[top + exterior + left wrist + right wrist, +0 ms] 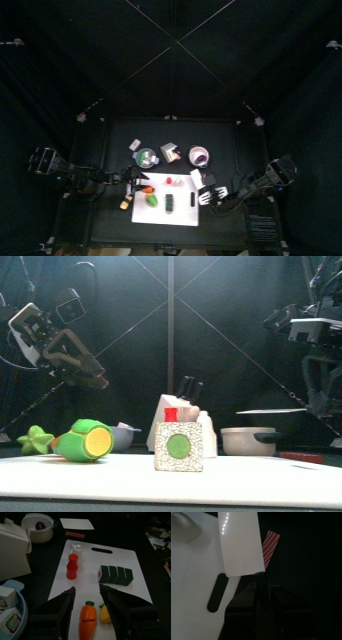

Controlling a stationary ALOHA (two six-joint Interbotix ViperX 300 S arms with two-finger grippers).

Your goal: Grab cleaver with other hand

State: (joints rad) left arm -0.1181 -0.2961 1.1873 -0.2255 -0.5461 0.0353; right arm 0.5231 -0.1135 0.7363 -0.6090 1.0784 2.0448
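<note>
Right gripper (258,579): jaws closed on the black handle of the cleaver (240,543), gripping just behind the blade. The wide pale blade extends away from the jaws, flat side toward the wrist camera, and is held above the right part of the white cutting board (194,587). In the front view the cleaver (274,412) hangs level in the air on the right, clear of the table, with the right arm above it. A red-and-white striped strip (270,546) lies on the black table just beside the board's edge, partly hidden behind the blade.

Left gripper (87,592): jaws spread apart, nothing between them, hovering over the near end of the board. A toy carrot (88,615) and a yellow piece (105,613) lie on the board just beneath the gap. Farther along the board: a red bottle (72,565) standing upright and a dark green block (117,575), well apart from the jaws.

Top view: left arm on the left of the board (174,210), right arm on its right.
</note>
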